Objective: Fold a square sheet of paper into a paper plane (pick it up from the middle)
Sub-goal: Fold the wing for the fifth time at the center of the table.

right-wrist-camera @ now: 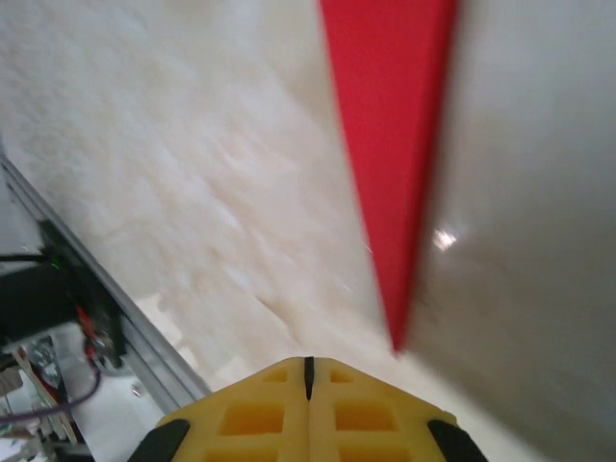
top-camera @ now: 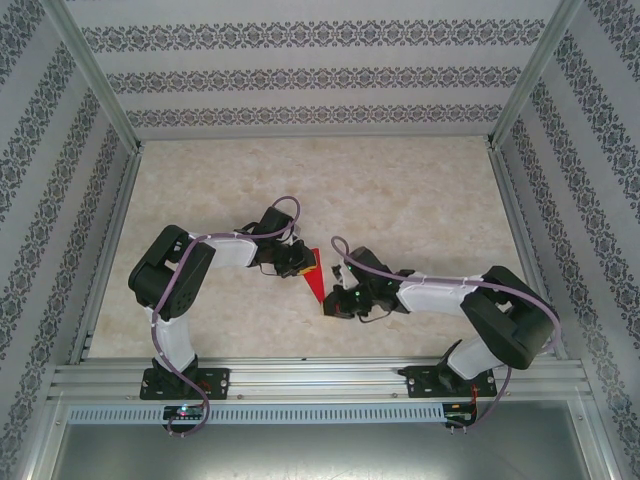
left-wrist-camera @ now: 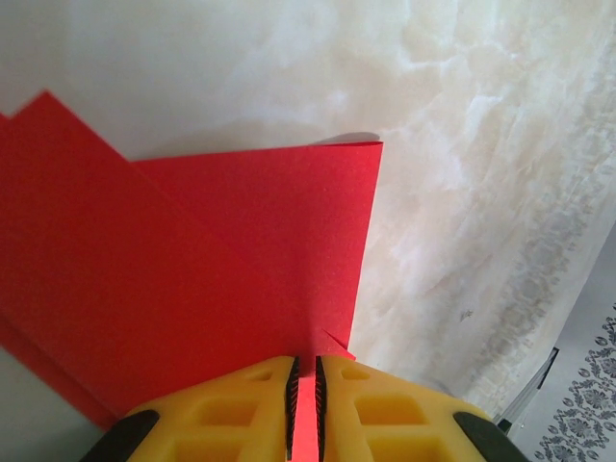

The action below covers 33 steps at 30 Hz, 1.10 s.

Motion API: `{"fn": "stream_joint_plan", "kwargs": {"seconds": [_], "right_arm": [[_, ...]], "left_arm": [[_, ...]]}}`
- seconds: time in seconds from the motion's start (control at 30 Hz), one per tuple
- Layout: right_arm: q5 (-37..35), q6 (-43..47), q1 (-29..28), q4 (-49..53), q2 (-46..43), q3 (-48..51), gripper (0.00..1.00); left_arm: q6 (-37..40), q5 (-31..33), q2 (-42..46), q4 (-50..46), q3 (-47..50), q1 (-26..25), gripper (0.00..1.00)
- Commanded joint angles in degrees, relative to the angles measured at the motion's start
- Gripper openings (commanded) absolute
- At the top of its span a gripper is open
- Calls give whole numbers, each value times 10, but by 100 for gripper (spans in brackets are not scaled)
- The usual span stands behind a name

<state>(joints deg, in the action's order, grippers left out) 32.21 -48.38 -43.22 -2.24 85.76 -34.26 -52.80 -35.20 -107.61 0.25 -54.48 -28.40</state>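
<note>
The left gripper (left-wrist-camera: 306, 385) clamps the folded red paper (left-wrist-camera: 192, 269) by its edge; the paper's long tip points at the right gripper (right-wrist-camera: 308, 371), jaws together, empty.

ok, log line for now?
left hand: shut on red paper | right hand: shut, empty, near pointed tip

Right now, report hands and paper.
Left hand shut on the folded red paper. Right hand shut, empty, near its pointed tip. No obstacle seen.
</note>
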Motion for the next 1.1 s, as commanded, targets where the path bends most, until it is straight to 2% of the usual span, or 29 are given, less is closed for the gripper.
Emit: {"fn": "stream_joint_plan", "kwargs": {"seconds": [0.0, 0.27, 0.47, 0.9, 1.07], "right_arm": [[-27, 22, 21, 11, 11, -59, 3], [-15, 16, 39, 6, 135, -145, 4], [-3, 8, 38, -10, 173, -101, 4], [15, -3, -2, -9, 58, 37, 6], [6, -6, 1, -1, 16, 55, 6]], "left_arm": [[2, 59, -27, -48, 27, 11, 18], [2, 56, -26, -48, 27, 10, 18], [2, 61, -25, -52, 27, 10, 18], [-9, 75, -31, -56, 29, 10, 17], [-7, 72, -31, -58, 28, 11, 17]]}}
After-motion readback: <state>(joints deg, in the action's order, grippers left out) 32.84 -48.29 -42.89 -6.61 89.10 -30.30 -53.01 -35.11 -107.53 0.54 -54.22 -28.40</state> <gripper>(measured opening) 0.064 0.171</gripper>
